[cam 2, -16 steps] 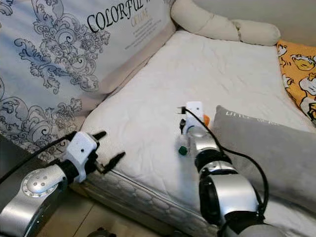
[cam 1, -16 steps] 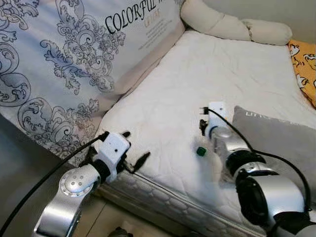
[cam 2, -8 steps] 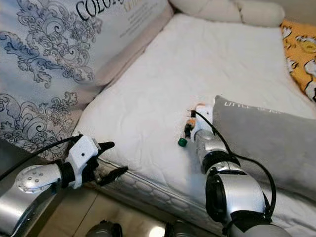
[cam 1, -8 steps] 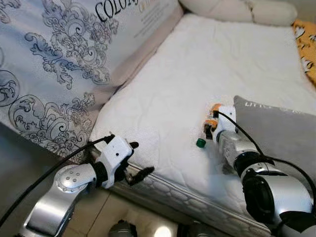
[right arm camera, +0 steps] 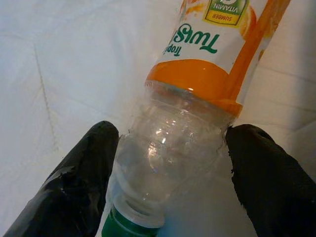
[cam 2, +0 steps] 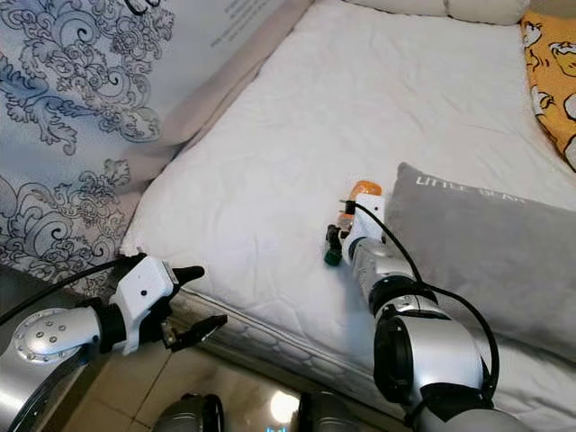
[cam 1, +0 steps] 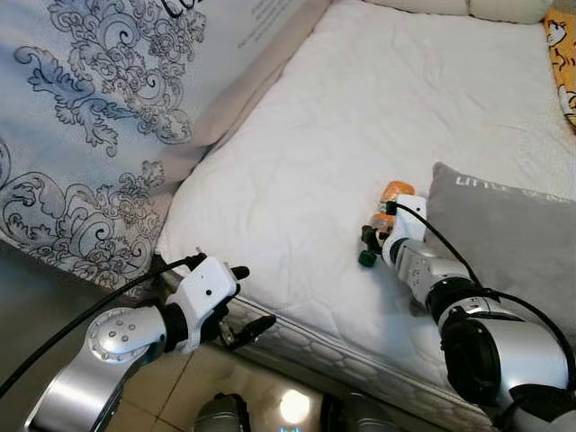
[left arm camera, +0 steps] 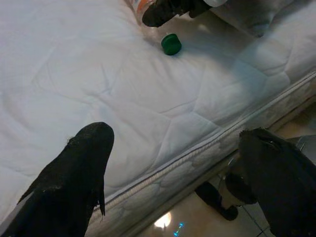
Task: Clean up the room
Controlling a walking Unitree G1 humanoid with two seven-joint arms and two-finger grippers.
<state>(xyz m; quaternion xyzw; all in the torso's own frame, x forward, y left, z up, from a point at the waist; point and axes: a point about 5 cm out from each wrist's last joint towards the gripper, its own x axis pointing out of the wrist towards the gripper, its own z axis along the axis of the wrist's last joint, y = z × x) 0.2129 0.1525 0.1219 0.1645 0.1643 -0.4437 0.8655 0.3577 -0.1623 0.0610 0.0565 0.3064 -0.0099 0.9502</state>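
Right gripper (right arm camera: 168,197) straddles the bottle's (right arm camera: 197,98) clear neck, fingers spread either side, on the mattress (cam 1: 297,162) near its front edge. Left gripper (cam 1: 243,301) hangs open off that edge.

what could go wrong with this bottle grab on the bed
The right gripper straddles only the clear, tapered neck of the empty bottle, so on closing it could squirt out or crumple. It lies on a soft mattress close to the grey pillow, so it may roll. The open left gripper hangs at the mattress edge and could snag.
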